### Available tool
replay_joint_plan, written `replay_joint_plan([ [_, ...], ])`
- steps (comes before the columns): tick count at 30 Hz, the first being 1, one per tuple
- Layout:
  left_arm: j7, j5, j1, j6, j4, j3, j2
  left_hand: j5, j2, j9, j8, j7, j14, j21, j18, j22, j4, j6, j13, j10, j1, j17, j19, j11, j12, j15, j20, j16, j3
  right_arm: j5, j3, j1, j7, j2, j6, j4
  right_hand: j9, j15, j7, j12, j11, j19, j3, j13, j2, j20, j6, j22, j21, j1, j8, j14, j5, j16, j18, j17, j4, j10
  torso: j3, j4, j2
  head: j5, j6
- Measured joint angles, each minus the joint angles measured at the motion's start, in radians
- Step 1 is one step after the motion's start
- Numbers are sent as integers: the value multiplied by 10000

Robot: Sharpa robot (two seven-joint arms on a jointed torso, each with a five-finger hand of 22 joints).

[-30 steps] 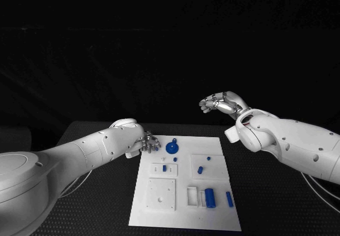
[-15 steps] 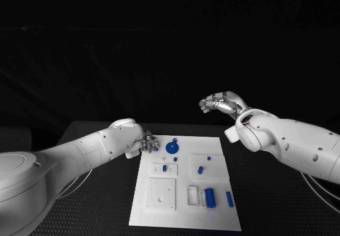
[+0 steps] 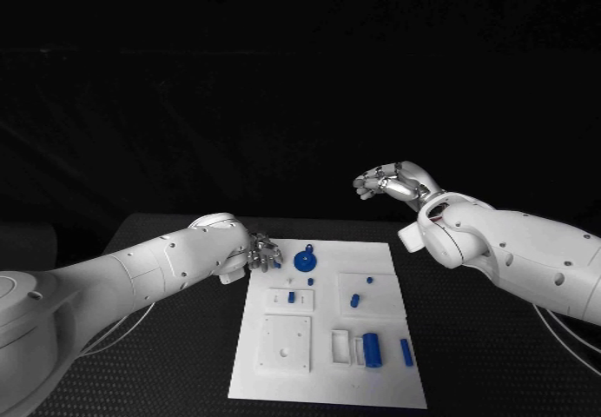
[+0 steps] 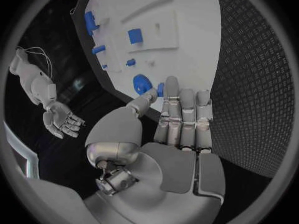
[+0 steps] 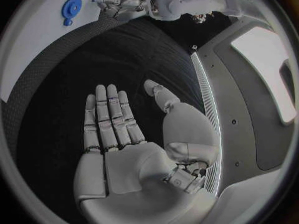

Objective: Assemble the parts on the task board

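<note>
task board near edge in view, tiny parts too small to identify

left robot hand at task board edge | right robot hand raised

left hand crowding round blue part, right board side open

The left hand hangs low with fingers curled; the right hand is raised, empty, fingers straight.
</note>
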Motion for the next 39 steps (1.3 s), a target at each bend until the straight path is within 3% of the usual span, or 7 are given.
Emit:
replay_joint_plan([
  [7,-129,114,87,-400,1394,0,-861,381,0,-84,60,-8,280,85,1,-1,-73,149,29,181,0,13,200,-11,0,-126,-68,39,-26,14,0,0,-3,-25,3,1,-9,0,0,0,0,0,0,0,0,0,0,9,0,0,0,0,0,0,0,-10,0,0,0,12,-12,14,-29],
  [18,-418,-94,86,-968,3327,-38,-1844,443,-2,-121,152,-32,313,125,1,-2,-99,175,28,227,-2,12,270,-24,0,-126,-68,77,-51,26,0,0,-16,-34,5,-59,-8,0,0,0,0,0,0,0,0,0,0,8,0,0,0,0,13,0,-1,-9,0,0,-6,1,-7,79,-48],
  [20,-451,-254,84,-1037,3506,-105,-1876,531,-35,-120,152,-24,386,166,1,-2,-100,212,27,297,-34,11,295,-18,0,-156,-93,77,-52,28,0,0,-18,-36,6,-62,-7,0,0,0,0,0,0,0,0,0,0,8,0,0,0,0,39,0,0,-9,0,0,-6,-1,1,86,-64],
  [24,-499,-577,51,-1137,3780,-332,-1928,1239,-161,-202,208,-43,527,203,0,6,-100,365,42,479,-161,32,360,-31,0,-197,-86,119,-52,30,-1,0,-21,-37,6,-62,-7,0,0,0,0,0,0,0,0,0,0,17,0,0,0,0,39,0,0,-19,0,0,-6,-1,9,111,-81],
  [26,-517,-717,48,-1166,3865,-435,-1945,1371,-189,-218,230,-35,530,238,1,6,-101,387,45,481,-188,35,396,-29,0,-198,-122,147,-53,30,-2,0,-22,-35,6,-61,-7,0,0,0,0,0,0,0,0,0,0,17,0,0,0,0,39,0,0,-19,0,0,-6,-1,11,125,-86],
  [34,-669,-1343,25,-1274,4171,-738,-2037,1537,-256,-291,244,-83,632,316,0,5,-143,500,64,608,-255,56,486,-47,0,-234,-140,147,-92,33,-2,0,-26,-37,8,-57,-7,0,0,0,0,0,0,0,0,0,0,16,0,0,0,0,39,0,0,-18,0,0,-4,-18,16,187,-147],
  [39,-768,-1569,-30,-1294,4236,-826,-2145,1594,-293,-296,288,-92,637,317,0,4,-145,515,74,656,-307,65,486,-66,0,-233,-140,147,-91,34,-2,-1,-29,-50,8,-55,-15,0,0,0,0,0,0,0,0,0,0,16,0,0,0,0,39,0,0,-18,0,0,-1,-23,18,203,-189],
])
